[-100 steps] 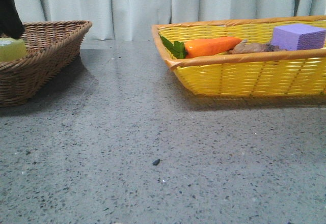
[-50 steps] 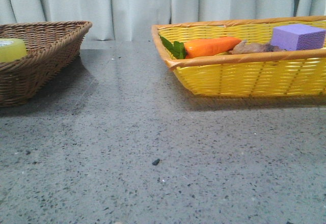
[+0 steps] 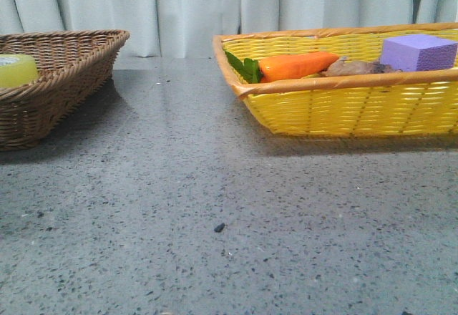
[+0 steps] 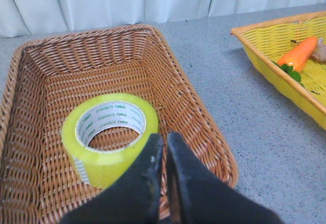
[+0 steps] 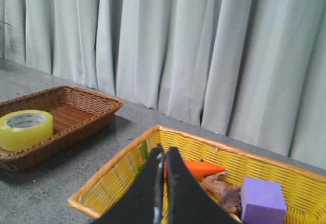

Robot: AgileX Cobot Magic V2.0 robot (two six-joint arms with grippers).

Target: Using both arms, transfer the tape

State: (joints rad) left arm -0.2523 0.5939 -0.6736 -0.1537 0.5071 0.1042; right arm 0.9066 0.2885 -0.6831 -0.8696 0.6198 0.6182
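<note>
Tape (image 4: 109, 134) is lying flat in the brown basket (image 4: 201, 127), just beyond the pressed-together left gripper (image 4: 164, 145); light, rigid, probably best pinched across its wall.

A lab bench: speckled grey table (image 3: 215, 186) (plain curtain (image 3: 200, 7) behind).

Small green lettering ran around the white inner core of the tape (image 4: 109, 137).
</note>
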